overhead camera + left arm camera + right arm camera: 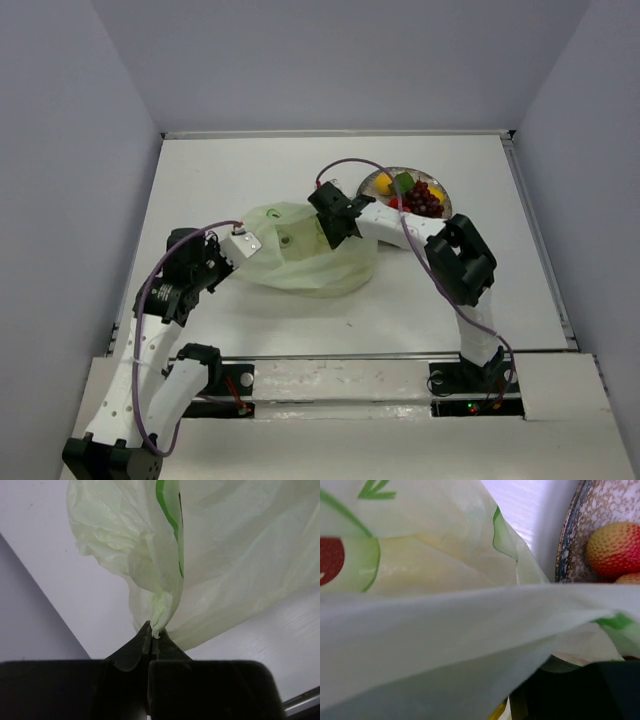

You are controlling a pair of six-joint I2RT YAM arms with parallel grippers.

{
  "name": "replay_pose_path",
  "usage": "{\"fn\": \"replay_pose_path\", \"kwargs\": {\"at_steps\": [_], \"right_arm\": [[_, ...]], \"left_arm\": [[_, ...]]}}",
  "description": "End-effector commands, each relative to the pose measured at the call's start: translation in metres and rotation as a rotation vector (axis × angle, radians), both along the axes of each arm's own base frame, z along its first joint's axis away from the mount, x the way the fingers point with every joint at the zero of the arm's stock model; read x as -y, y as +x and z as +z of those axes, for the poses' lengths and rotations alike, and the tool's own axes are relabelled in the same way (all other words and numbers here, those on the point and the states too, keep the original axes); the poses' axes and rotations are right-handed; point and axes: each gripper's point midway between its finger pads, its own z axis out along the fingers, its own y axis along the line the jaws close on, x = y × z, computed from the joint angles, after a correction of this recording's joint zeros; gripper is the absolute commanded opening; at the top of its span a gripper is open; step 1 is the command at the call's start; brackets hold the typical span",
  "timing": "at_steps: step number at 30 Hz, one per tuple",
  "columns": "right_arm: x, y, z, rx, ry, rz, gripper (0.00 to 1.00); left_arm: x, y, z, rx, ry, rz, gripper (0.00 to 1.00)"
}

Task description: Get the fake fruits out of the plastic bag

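Left gripper (151, 633) is pinched right down, no gap between the tips, with a twisted tuck of the plastic bag (298, 262) caught between them. The film fans out ahead of those fingers, so that's the anchor. Across the bag, the right gripper (336, 222) sits at the far rim. From its own camera the film drapes straight over the fingers, so I cannot tell how wide they stand or whether they hold anything.

Just off to the right of the right fingers is the plate (568, 540), and several fake fruits (416, 196) lie on it: yellow, green, red, the purple grapes. One red-and-yellow piece (614, 547) shows close by. A pale yellow shape glows through the film ahead of the right fingers. It may be a fruit left inside, but it's too veiled to call.

My read is that most of the job looks done and the right gripper may be there to take out a fruit. To do it well, the left pinch should hold firm and pull slightly away to keep the mouth taut. The right fingers should come out from under the draped layer, not through it. They should bring out any fruit alone, because thin film snags easily and the whole bag would ride up with them.
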Motion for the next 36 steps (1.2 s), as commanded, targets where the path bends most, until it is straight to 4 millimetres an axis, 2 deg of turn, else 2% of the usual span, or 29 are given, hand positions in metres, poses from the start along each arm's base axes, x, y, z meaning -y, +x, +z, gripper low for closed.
{"fn": "replay_pose_path", "kwargs": {"at_steps": [1,2,5,6,7,9,10,12,15,16,18,19,20,21,22,23,24,25,26,27,28,30,31,33,35,36], "right_arm": [[-0.041,0.005,0.091,0.098,0.174,0.182,0.01],[-0.047,0.001,0.109,0.107,0.218,0.227,0.01],[-0.072,-0.023,0.135,0.048,0.335,0.417,0.01],[-0.081,-0.029,0.152,0.047,0.386,0.473,0.01],[-0.091,-0.043,0.159,0.007,0.444,0.545,0.01],[-0.102,-0.051,0.178,-0.001,0.500,0.615,0.01],[-0.108,-0.064,0.183,-0.046,0.544,0.664,0.01],[-0.118,-0.069,0.199,-0.045,0.587,0.736,0.01],[-0.130,-0.064,0.231,-0.002,0.678,0.702,0.01],[-0.136,-0.055,0.267,0.076,0.759,0.682,0.01],[-0.136,-0.040,0.310,0.175,0.853,0.648,0.01],[-0.131,-0.020,0.353,0.314,0.904,0.584,0.01],[-0.109,0.009,0.373,0.393,0.931,0.432,0.01],[-0.099,0.016,0.391,0.426,0.972,0.399,0.01],[-0.073,0.040,0.409,0.512,0.982,0.232,0.01],[-0.037,0.060,0.419,0.576,0.968,0.131,0.01],[-0.016,0.070,0.419,0.611,0.941,0.063,0.01],[0.014,0.083,0.412,0.661,0.877,-0.053,0.01],[0.035,0.091,0.400,0.668,0.823,-0.098,0.01],[0.053,0.097,0.370,0.626,0.752,-0.139,0.01],[0.086,0.104,0.341,0.582,0.643,-0.199,0.01],[0.111,0.106,0.295,0.495,0.483,-0.234,0.01],[0.126,0.105,0.255,0.415,0.347,-0.268,0.01],[0.142,0.100,0.221,0.338,0.184,-0.251,0.01],[0.150,0.103,0.196,0.295,0.093,-0.245,0.01],[0.153,0.104,0.191,0.289,0.068,-0.248,0.01]], "left_arm": [[-0.021,0.042,0.046,0.180,-0.070,0.288,0.08],[-0.023,0.046,0.049,0.185,-0.083,0.327,0.08],[-0.027,0.060,0.060,0.185,-0.112,0.416,0.07],[-0.025,0.062,0.062,0.180,-0.142,0.443,0.06],[-0.023,0.067,0.068,0.181,-0.159,0.451,0.06],[-0.021,0.072,0.073,0.180,-0.193,0.479,0.06],[-0.021,0.077,0.078,0.176,-0.195,0.490,0.06],[-0.019,0.082,0.084,0.173,-0.209,0.508,0.06],[-0.019,0.083,0.085,0.172,-0.212,0.509,0.06],[-0.020,0.081,0.083,0.169,-0.204,0.512,0.06],[-0.022,0.079,0.079,0.161,-0.193,0.513,0.06],[-0.023,0.077,0.075,0.154,-0.185,0.514,0.06],[-0.023,0.077,0.074,0.153,-0.184,0.512,0.06],[-0.023,0.076,0.074,0.153,-0.184,0.512,0.06],[-0.024,0.075,0.074,0.155,-0.183,0.516,0.06],[-0.024,0.074,0.074,0.156,-0.181,0.515,0.06],[-0.025,0.073,0.075,0.160,-0.180,0.518,0.06],[-0.026,0.073,0.075,0.162,-0.175,0.522,0.06],[-0.028,0.071,0.077,0.171,-0.172,0.522,0.06],[-0.028,0.071,0.078,0.176,-0.168,0.521,0.06],[-0.031,0.069,0.080,0.188,-0.163,0.526,0.06],[-0.033,0.068,0.082,0.198,-0.155,0.526,0.06],[-0.033,0.067,0.083,0.205,-0.154,0.525,0.06],[-0.031,0.066,0.086,0.213,-0.160,0.509,0.06],[-0.029,0.066,0.087,0.214,-0.166,0.493,0.06],[-0.028,0.066,0.088,0.216,-0.168,0.487,0.06]]}}
